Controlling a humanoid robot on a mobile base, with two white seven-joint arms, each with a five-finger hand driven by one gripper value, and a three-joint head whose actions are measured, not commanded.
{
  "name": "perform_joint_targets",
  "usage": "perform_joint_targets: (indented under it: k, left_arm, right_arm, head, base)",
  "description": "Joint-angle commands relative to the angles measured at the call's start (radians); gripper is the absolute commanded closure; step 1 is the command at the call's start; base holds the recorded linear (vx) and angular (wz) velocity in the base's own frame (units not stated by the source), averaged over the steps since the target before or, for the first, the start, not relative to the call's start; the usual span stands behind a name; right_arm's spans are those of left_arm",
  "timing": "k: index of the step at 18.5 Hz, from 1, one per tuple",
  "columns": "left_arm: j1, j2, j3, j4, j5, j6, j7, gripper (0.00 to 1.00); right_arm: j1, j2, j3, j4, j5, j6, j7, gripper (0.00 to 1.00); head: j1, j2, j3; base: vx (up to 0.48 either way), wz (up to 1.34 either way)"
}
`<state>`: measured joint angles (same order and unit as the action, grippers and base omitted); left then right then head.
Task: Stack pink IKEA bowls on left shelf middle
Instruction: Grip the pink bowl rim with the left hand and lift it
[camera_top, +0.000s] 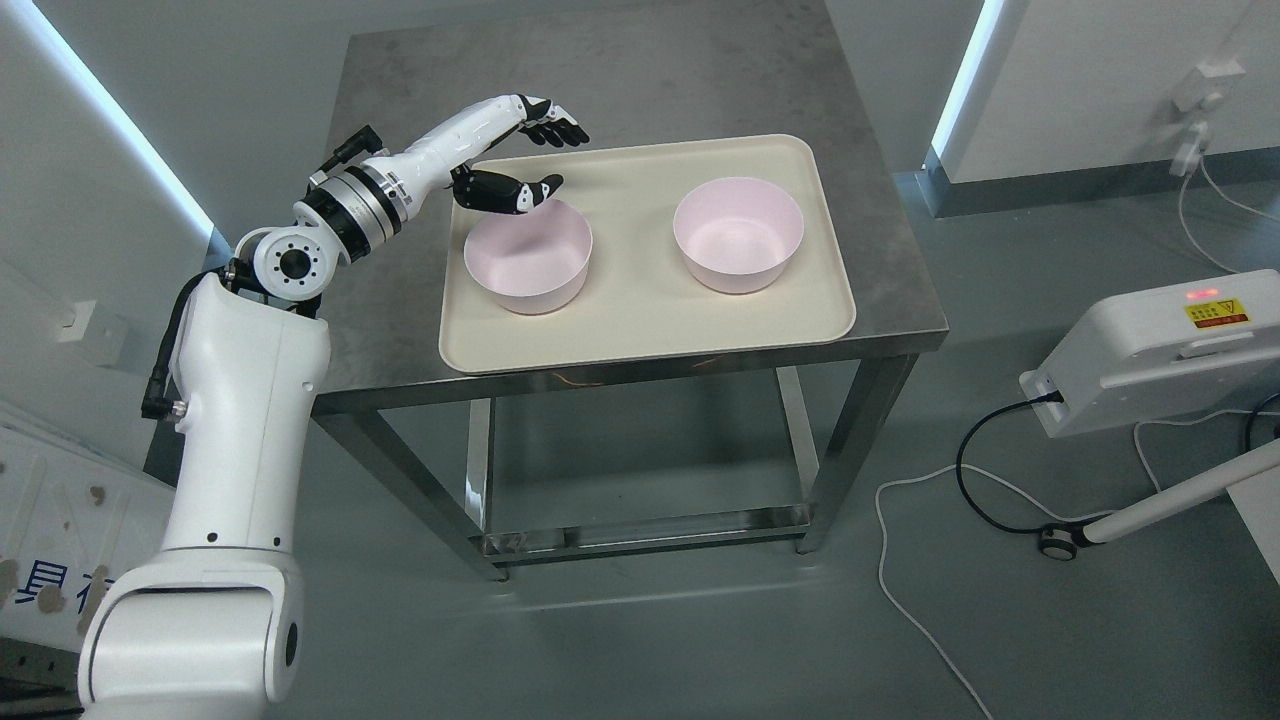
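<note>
Two pink bowls stand upright and apart on a cream tray (640, 330) on a steel table. The left bowl (528, 256) is near the tray's left side, the right bowl (738, 234) toward its right. My left hand (550, 158) hovers over the far left rim of the left bowl. Its fingers are spread, the thumb (510, 191) just above the rim and the other fingers (556, 126) higher and farther back. It holds nothing. My right arm does not show.
The steel table (640, 70) has bare surface behind and left of the tray. On the floor at the right sit a white device (1160, 345) with cables and a white pole on a caster (1060, 540).
</note>
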<state>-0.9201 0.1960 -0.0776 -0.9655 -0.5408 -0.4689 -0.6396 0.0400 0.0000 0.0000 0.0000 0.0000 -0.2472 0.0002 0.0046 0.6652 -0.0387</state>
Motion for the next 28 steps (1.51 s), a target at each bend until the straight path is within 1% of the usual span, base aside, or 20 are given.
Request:
perform_joint_targets:
  k: [1, 4, 5, 7, 9, 13, 15, 20, 22, 23, 25, 26, 28]
  left_arm:
    - [0.010, 0.037, 0.004, -0.002, -0.002, 0.000, -0.023, 0.41]
    - [0.014, 0.054, -0.001, -0.002, -0.007, 0.001, -0.142, 0.43]
    - [0.009, 0.056, -0.023, -0.002, -0.011, 0.001, -0.164, 0.43]
    - [-0.005, 0.057, -0.073, 0.008, -0.030, 0.007, -0.164, 0.43]
    - [-0.025, 0.046, -0.088, 0.025, -0.050, 0.012, -0.164, 0.45]
    - [-0.049, 0.011, -0.117, 0.051, -0.070, 0.088, -0.161, 0.46]
    - [-0.049, 0.011, -0.154, 0.059, -0.080, 0.092, -0.161, 0.48]
    - [-0.071, 0.020, -0.183, 0.057, -0.103, 0.081, -0.164, 0.69]
    - [-0.071, 0.017, -0.182, 0.054, -0.105, 0.075, -0.163, 0.79]
    - [-0.071, 0.013, -0.180, 0.053, -0.105, 0.073, -0.161, 0.85]
    - [-0.069, 0.010, -0.177, 0.050, -0.103, 0.064, -0.158, 0.92]
    - [-0.069, 0.008, -0.166, 0.051, -0.103, 0.050, -0.158, 0.98]
    - [-0.069, 0.005, -0.148, 0.050, -0.103, 0.046, -0.154, 1.00]
  right_arm:
    - [0.000, -0.017, -0.005, -0.017, -0.002, 0.000, 0.000, 0.00]
    - [0.000, -0.017, -0.005, -0.017, -0.002, 0.000, 0.000, 0.00]
    - [0.000, -0.017, -0.005, -0.017, -0.002, 0.000, 0.000, 0.00]
    - [0.000, -0.017, -0.005, -0.017, -0.002, 0.000, 0.000, 0.00]
    - [0.000, -0.017, -0.005, -0.017, -0.002, 0.000, 0.000, 0.00]
    - [0.000, -0.017, -0.005, -0.017, -0.002, 0.000, 0.000, 0.00]
    - [0.000, -0.017, -0.005, -0.017, -0.002, 0.000, 0.000, 0.00]
    - [0.000, -0.017, -0.005, -0.017, -0.002, 0.000, 0.000, 0.00]
    - [0.000, -0.017, -0.005, -0.017, -0.002, 0.000, 0.000, 0.00]
    - [0.000, -0.017, -0.005, -0.017, -0.002, 0.000, 0.000, 0.00]
    - [0.000, -0.017, -0.005, -0.017, -0.002, 0.000, 0.000, 0.00]
    - [0.000, -0.017, -0.005, -0.017, -0.002, 0.000, 0.000, 0.00]
    - [0.000, -0.017, -0.005, -0.017, -0.002, 0.000, 0.000, 0.00]
  head:
    - [0.0000, 0.000, 0.000]
    - [0.0000, 0.000, 0.000]
    - [0.0000, 0.000, 0.000]
    - [0.0000, 0.000, 0.000]
    - [0.0000, 0.000, 0.000]
    - [0.0000, 0.000, 0.000]
    - [0.0000, 0.000, 0.000]
    - [0.0000, 0.000, 0.000]
    - [0.0000, 0.000, 0.000]
    - [0.0000, 0.000, 0.000]
    - [0.0000, 0.000, 0.000]
    - [0.0000, 0.000, 0.000]
    - [0.0000, 0.000, 0.000]
  base:
    - [0.000, 0.00]
    - [0.000, 0.00]
    - [0.000, 0.00]
    - [0.000, 0.00]
    - [0.000, 0.00]
    - [0.000, 0.00]
    - [0.000, 0.00]
    - [0.000, 0.00]
    - [0.000, 0.00]
    - [0.000, 0.00]
    - [0.000, 0.00]
    - [0.000, 0.00]
    - [0.000, 0.00]
